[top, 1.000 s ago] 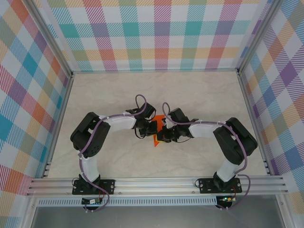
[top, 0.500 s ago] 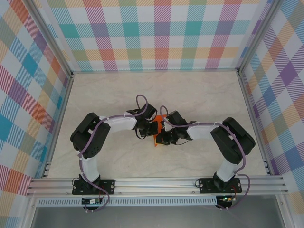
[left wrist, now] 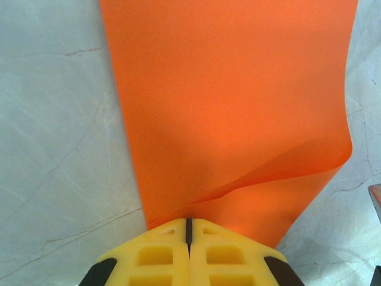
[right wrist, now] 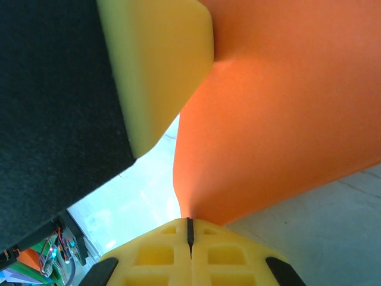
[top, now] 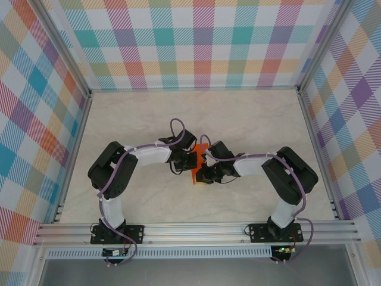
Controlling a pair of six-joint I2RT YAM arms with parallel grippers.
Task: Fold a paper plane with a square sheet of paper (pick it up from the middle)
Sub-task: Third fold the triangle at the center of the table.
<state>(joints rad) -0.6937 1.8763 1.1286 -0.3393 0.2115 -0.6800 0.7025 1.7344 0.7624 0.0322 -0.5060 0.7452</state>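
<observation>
Square sheet of paper [left wrist: 232,107] bowed over table [top: 256,119] middle; left gripper [left wrist: 188,229], right gripper [right wrist: 190,226] both pinching it. Risk: uneven pull tears or miscreases sheet.

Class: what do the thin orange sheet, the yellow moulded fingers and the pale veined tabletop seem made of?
Thin orange sheet: matte paper, curling softly, slightly translucent. Yellow moulded fingers: probably matte plastic or rubber, with cast pockets. Pale veined tabletop: marble look, stone or printed laminate, unclear.

Bright orange sheet of paper [left wrist: 226,113], yellow pincer fingers [right wrist: 155,65], pale marbled table [top: 250,119], pastel plaid walls [top: 196,42]
</observation>
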